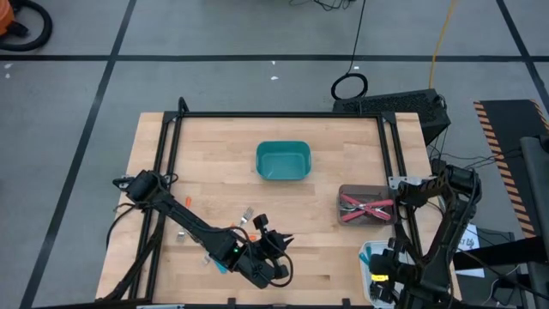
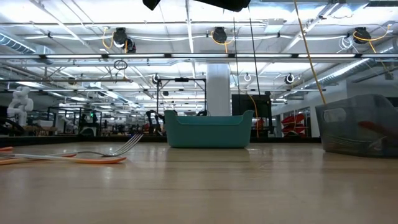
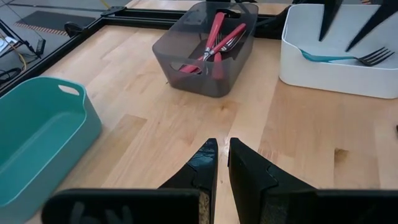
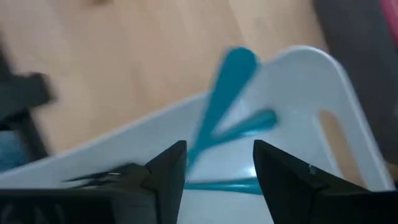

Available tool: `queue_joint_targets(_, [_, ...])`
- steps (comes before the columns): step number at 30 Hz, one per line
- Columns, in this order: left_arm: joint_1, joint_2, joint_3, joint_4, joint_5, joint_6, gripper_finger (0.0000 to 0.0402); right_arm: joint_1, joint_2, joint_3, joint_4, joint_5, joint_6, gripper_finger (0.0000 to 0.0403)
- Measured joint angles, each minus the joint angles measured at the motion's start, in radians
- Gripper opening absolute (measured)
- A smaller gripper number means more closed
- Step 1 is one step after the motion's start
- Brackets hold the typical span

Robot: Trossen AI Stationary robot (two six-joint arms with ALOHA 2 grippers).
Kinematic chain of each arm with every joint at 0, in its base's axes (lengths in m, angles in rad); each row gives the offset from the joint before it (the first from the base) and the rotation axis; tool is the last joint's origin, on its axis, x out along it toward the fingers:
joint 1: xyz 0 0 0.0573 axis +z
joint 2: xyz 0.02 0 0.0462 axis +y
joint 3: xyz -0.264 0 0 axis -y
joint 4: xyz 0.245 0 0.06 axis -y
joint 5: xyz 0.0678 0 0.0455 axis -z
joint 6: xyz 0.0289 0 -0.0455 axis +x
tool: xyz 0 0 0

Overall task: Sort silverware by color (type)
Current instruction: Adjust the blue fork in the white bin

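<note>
Red-handled forks (image 3: pixel 214 43) fill the grey bin (image 3: pixel 186 78), teal ones (image 4: pixel 233 127) the white tub (image 4: pixel 298 81); orange forks (image 2: pixel 93 160) remain. Right gripper (image 4: pixel 214 168) apart, left gripper (image 3: pixel 222 165) together, empty.

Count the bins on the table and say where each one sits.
3. Teal bin at the table's middle back; grey bin to its right, holding red forks; white bin at the front right corner, under the right gripper.

We see a pale wooden counter (image 3: pixel 155 130) with smooth, faintly glossy grain, a matt teal plastic tub (image 3: pixel 37 140), a smoky translucent grey plastic bin (image 3: pixel 205 68), a glossy white plastic tray (image 3: pixel 339 65), red plastic-handled forks (image 3: pixel 214 40) with shiny metal tines
</note>
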Motion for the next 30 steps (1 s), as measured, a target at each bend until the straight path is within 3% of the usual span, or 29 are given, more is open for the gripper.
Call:
queue_joint_targets(9, [0.0, 0.0, 0.0, 0.0, 0.005, -0.013, 0.0042, 0.0, 0.034, 0.005, 0.031, 0.064, 0.004, 0.0182])
queue_joint_targets(18, [0.0, 0.0, 0.0, 0.0, 0.023, -0.015, 0.0042, -0.002, 0.105, 0.005, -0.028, 0.032, 0.05, 0.0172])
queue_joint_targets(22, [0.0, 0.0, 0.0, 0.0, 0.023, -0.016, 0.0042, -0.002, 0.113, 0.005, -0.058, 0.008, 0.074, 0.0132])
queue_joint_targets(30, [0.0, 0.0, 0.0, 0.0, 0.023, -0.016, 0.0042, -0.002, 0.11, 0.005, -0.076, -0.058, 0.077, 0.0012])
